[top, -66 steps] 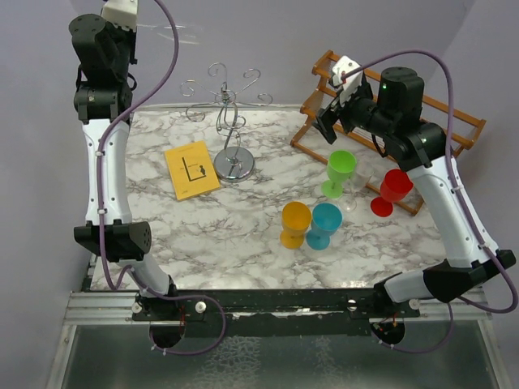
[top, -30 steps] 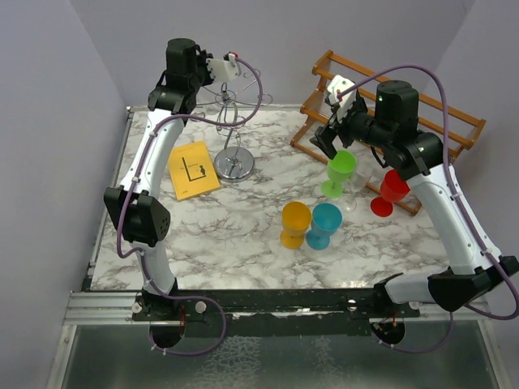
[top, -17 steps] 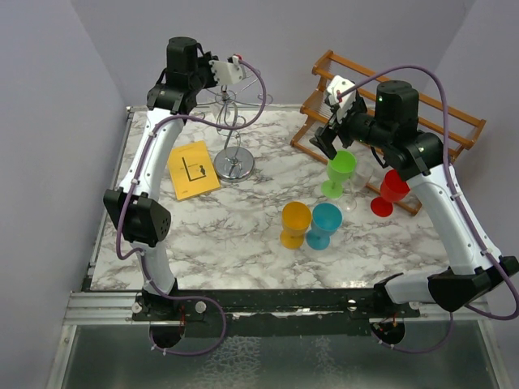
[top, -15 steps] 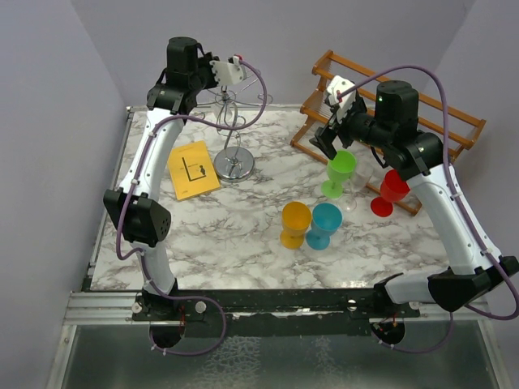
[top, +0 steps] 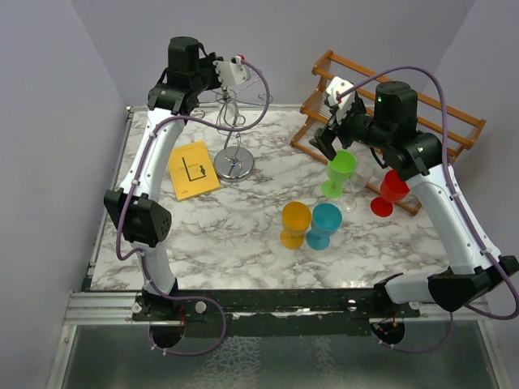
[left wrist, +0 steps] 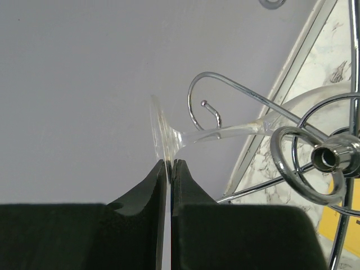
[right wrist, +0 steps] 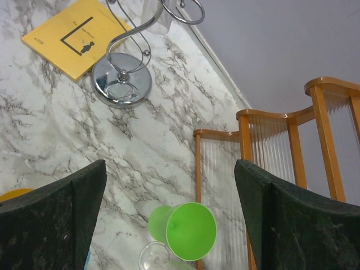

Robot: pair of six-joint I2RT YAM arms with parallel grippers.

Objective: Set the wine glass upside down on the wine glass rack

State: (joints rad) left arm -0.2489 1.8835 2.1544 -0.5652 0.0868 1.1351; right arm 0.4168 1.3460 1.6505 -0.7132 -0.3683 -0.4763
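- Glass first: my left pincer is clamped shut on the thin edge of the wine glass foot, at the lower middle of the left wrist view. The stem runs off to the right and the bowl sits at the right edge.
- That glass lies nearly sideways beside the top of the chrome rack. Its stem crosses one curled arm near the frame's centre, but I cannot tell whether they touch.
- To do this well, I judge I should line the stem up with a curl's open mouth and slide it in slowly. I should let go only once the wire bears the foot and the bowl hangs down.
- I grip only an edge, so a knock against the wire could lever the glass loose.
- My right pincer hangs wide open and empty above the green glass.
- From overhead I see the rack's round base beside the yellow card, but the clear glass is almost lost there. Only the left wrist view shows my grip and the stem.
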